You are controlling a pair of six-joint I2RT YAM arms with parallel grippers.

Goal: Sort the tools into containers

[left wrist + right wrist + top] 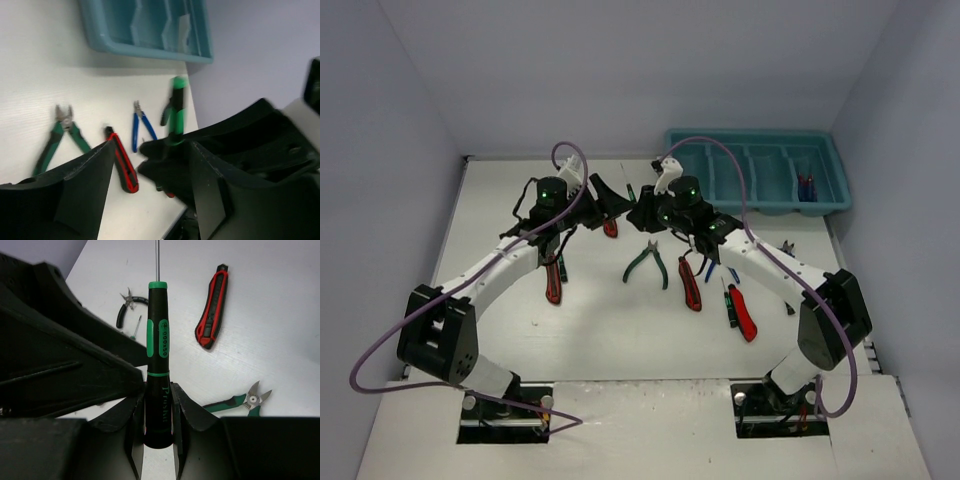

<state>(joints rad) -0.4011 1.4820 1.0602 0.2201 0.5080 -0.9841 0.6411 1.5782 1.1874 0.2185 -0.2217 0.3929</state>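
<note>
My right gripper (159,405) is shut on the butt end of a black-and-green screwdriver (158,340), whose thin shaft points away from the camera. In the overhead view the two grippers meet above the table's middle back, the left gripper (610,205) facing the right gripper (642,212). My left gripper (150,150) stands open, its jaws wide on either side of the screwdriver (176,112) and the right fingers holding it. The teal tray (750,133) sits at the back right; one small red-and-blue tool (806,187) lies in its rightmost compartment.
Loose on the table lie green pliers (648,262), red-and-black knives (553,280) (690,283) (742,312), blue pliers (705,268) and a thin green screwdriver (730,300). Walls enclose the table on three sides.
</note>
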